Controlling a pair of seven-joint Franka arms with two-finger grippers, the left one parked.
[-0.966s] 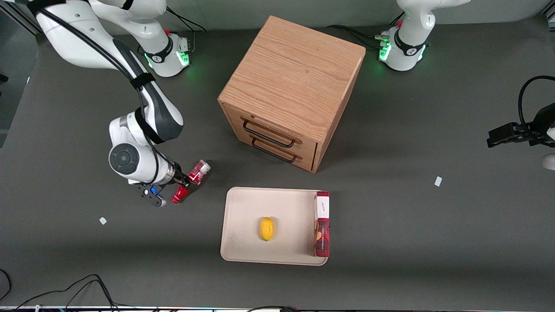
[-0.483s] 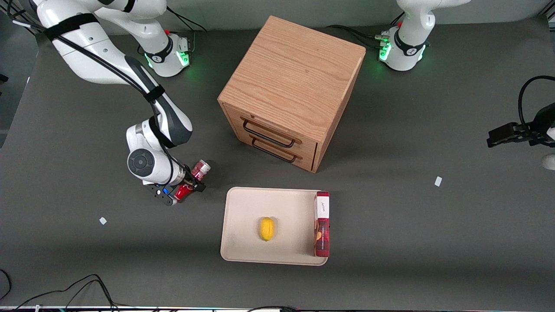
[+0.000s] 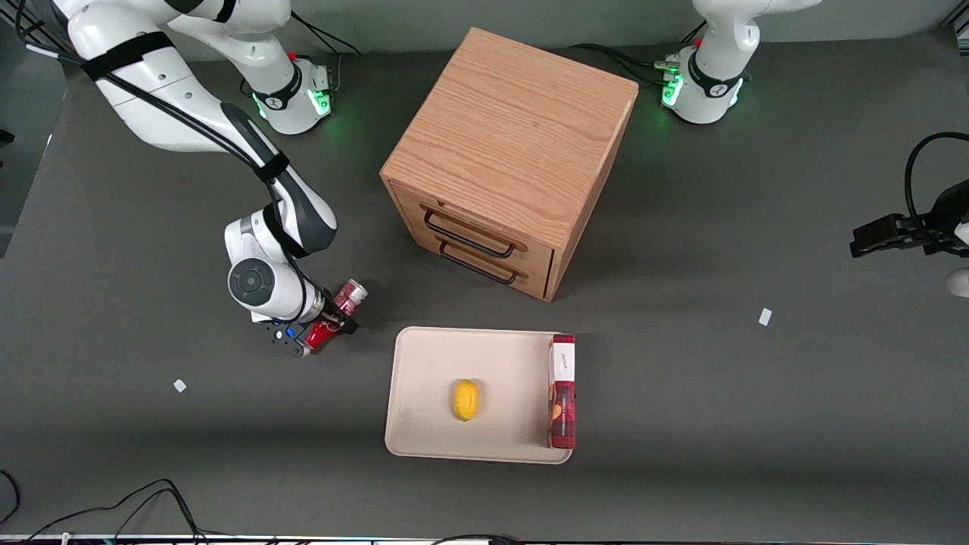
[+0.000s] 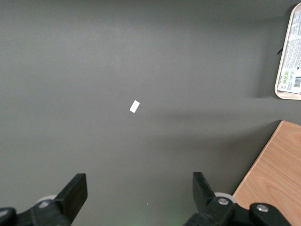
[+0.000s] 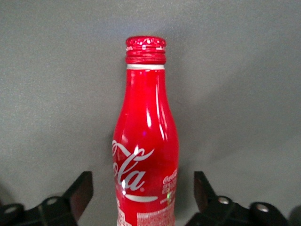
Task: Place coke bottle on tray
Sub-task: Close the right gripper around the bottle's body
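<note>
The coke bottle (image 3: 349, 296), red with a white script logo and a silver base, lies on the dark table, apart from the tray and toward the working arm's end. My right gripper (image 3: 327, 322) is down over the bottle's middle. In the right wrist view the bottle (image 5: 146, 127) lies between the black fingers (image 5: 81, 190), with a gap on each side. The gripper (image 5: 143, 188) is open and straddles the bottle without holding it. The red cap (image 5: 145, 48) points away from the wrist. The cream-beige tray (image 3: 424, 371) lies nearer the front camera than the wooden cabinet.
A yellow lemon-like fruit (image 3: 466, 399) and a long red box with a white label (image 3: 562, 390) lie on the tray. A wooden two-drawer cabinet (image 3: 511, 151) stands at the table's middle. Small white paper scraps (image 3: 179, 385) (image 3: 764, 316) lie on the table.
The right arm has moved toward the bottle and brought the open gripper over its body. In the last half second it barely shifted. The bottle has not moved.
</note>
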